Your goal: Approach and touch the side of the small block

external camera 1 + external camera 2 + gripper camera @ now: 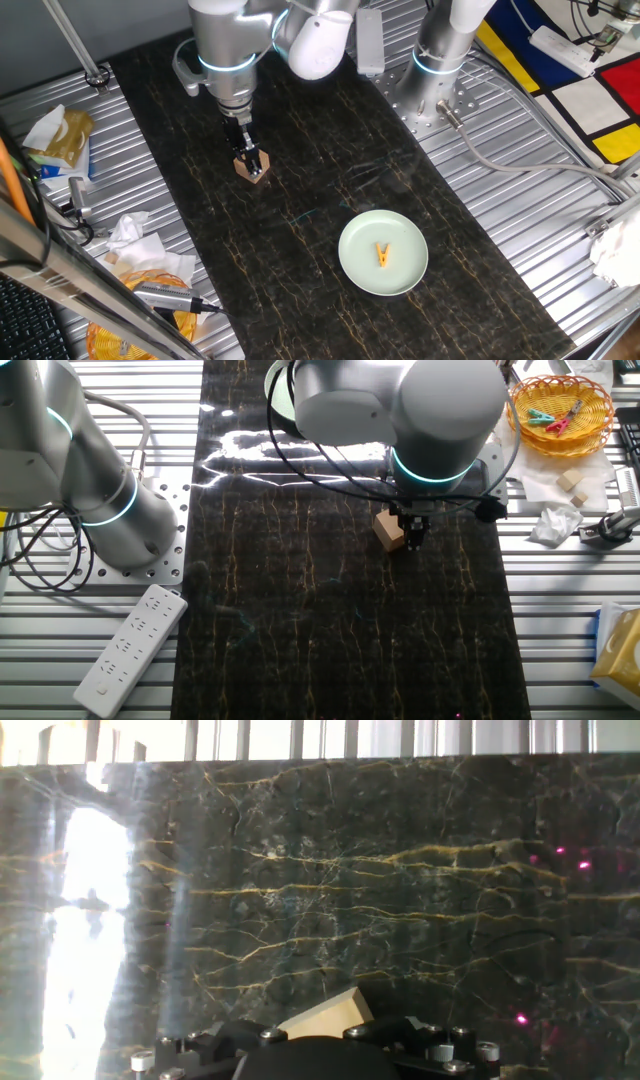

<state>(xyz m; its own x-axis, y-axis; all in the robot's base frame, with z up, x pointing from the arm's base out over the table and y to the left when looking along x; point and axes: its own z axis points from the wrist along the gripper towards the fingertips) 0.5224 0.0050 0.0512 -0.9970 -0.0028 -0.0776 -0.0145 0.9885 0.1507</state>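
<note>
Tan wood marks the small block [252, 168], a plain-faced cube sitting on the dark, gold-veined marble-patterned mat [330, 190] in the upper left of one fixed view. The black two-finger gripper [245, 148] comes straight down from the silver arm and meets the cube at its upper side; whether its jaws are apart or together cannot be told, since the fingers look like one dark shape here. In the other fixed view the small block [390, 529] lies right of centre, with the gripper [413, 532] touching its right face. The hand view shows only a pale corner of the small block [325, 1016] at the bottom edge (the rest sits behind the hand's black housing). A round pale green plate [400, 275] holding a small yellow-orange clothespin [383, 255] rests well apart, lower right.
</note>
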